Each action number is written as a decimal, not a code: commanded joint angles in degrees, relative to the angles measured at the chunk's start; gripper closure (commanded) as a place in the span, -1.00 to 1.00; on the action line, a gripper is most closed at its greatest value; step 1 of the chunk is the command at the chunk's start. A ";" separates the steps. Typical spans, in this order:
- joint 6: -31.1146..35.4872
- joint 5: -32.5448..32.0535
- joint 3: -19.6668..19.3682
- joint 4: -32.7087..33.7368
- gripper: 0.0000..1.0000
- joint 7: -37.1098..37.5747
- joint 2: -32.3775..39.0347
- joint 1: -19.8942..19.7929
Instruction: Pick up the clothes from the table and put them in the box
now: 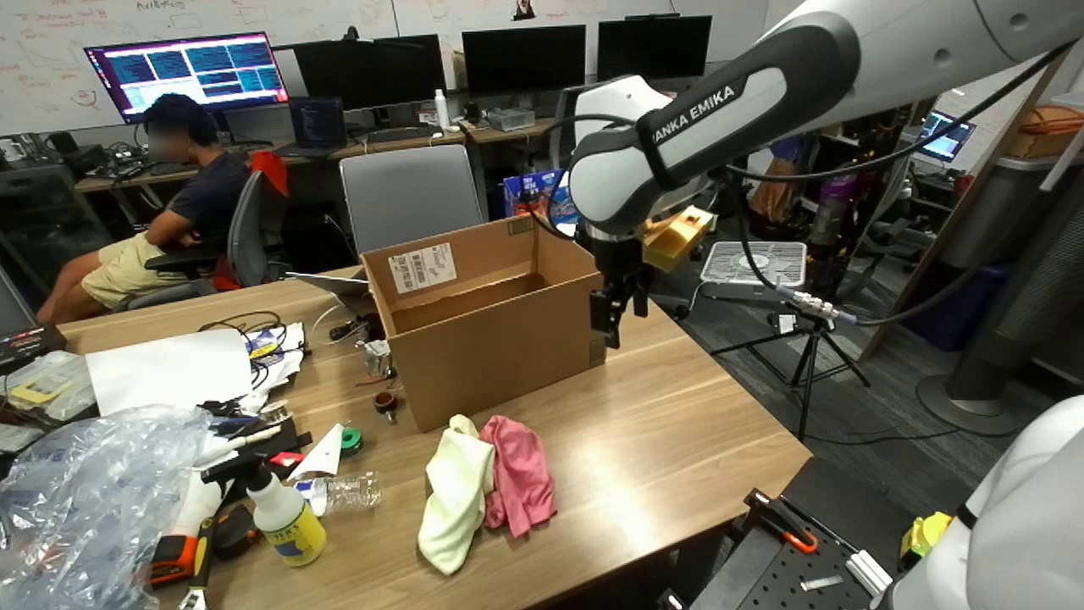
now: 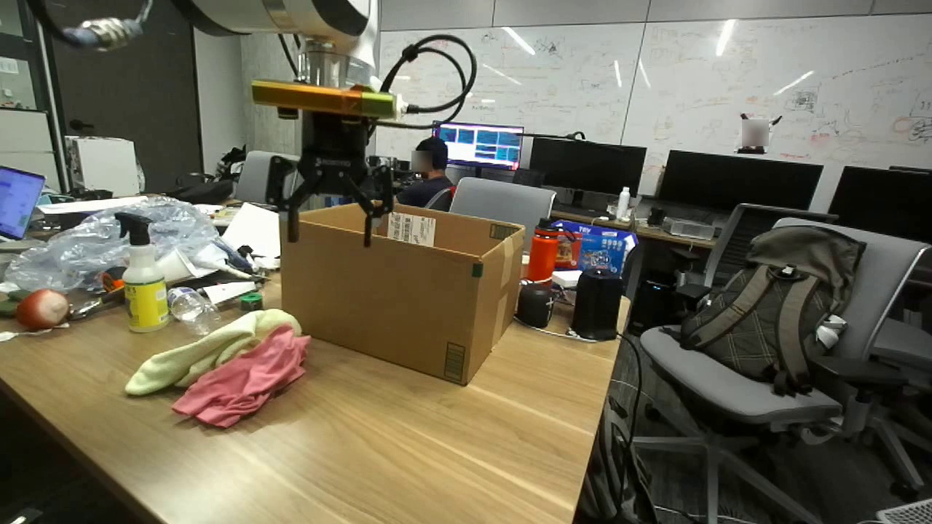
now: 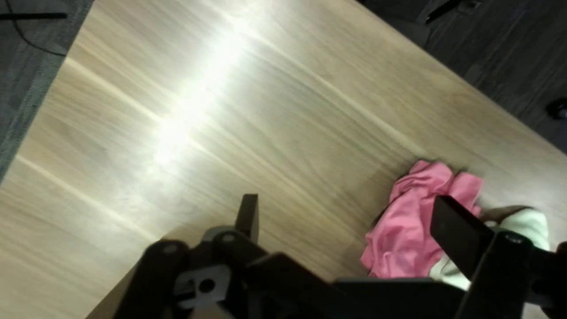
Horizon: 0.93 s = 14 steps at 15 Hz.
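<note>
A pink garment and a pale yellow-green one lie crumpled against each other on the wood-grain table. Both garments also show in the wrist view, where a finger partly covers the pink cloth. Just behind them stands the cardboard box, its top uncovered; the near wall hides part of its floor. My gripper hangs in the air beside the box, tips around the height of its upper rim. Its jaws are wide apart, with only bare tabletop and cloth far below between the fingertips.
A spray bottle, a clear plastic bottle, a green tape roll and a crinkled plastic bag crowd one side. Past the box are an orange bottle and a black speaker. Table edges border the wrist view.
</note>
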 commanded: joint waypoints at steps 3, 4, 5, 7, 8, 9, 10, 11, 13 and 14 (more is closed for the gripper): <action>3.14 6.00 1.72 -6.50 -1.00 -6.97 -0.35 2.51; 4.92 6.35 2.17 -7.18 -1.00 -7.59 0.42 3.01; 6.38 7.01 2.49 -7.69 -1.00 -8.63 0.90 3.44; 10.43 7.93 3.32 -8.41 -1.00 -9.98 2.51 4.33; 12.12 8.54 3.69 -8.52 -1.00 -11.00 3.31 4.65; 13.86 9.10 4.11 -8.43 -1.00 -11.88 4.38 4.92; 15.35 9.57 4.52 -8.35 -1.00 -12.49 5.32 5.08; 17.08 10.29 4.91 -8.21 -1.00 -13.25 6.41 5.23; 20.21 11.26 5.71 -8.10 -1.00 -14.32 8.38 5.21; 21.55 11.41 6.14 -8.08 -1.00 -14.69 9.33 5.15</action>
